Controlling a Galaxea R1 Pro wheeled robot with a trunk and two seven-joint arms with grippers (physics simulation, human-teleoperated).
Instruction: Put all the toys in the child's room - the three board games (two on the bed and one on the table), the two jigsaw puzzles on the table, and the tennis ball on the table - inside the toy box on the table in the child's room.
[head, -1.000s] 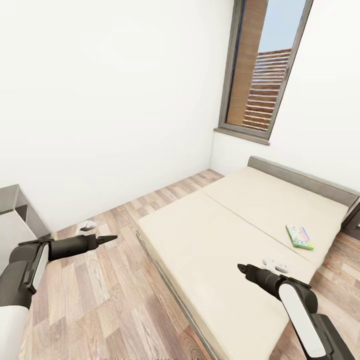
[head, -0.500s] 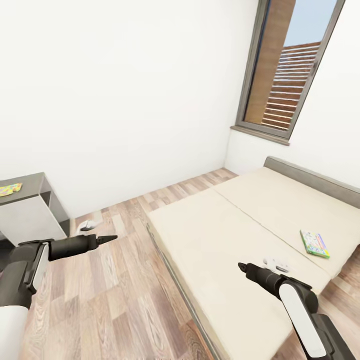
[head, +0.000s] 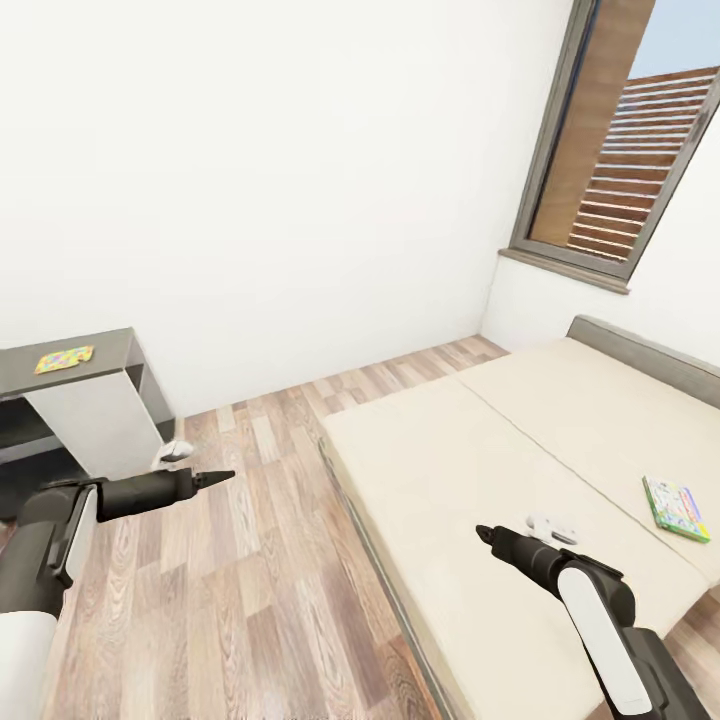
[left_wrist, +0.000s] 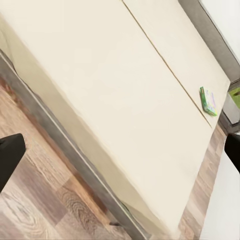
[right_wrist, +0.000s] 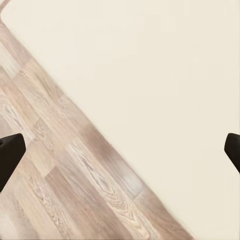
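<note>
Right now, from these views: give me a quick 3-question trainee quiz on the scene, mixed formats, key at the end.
1. True or false: a board game lies on the bed.
2. The jigsaw puzzle sits on: A) the floor B) the table C) the bed.
3. Fill in: both the left gripper and the right gripper hold ____.

Key: 1 true; 2 B; 3 nothing, as both wrist views show fingers spread with nothing between.

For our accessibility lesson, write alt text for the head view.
A cream bed with one board game near its right edge fills the right; two open claws, left and right, hover in front, a table bearing a jigsaw puzzle stands left.
</note>
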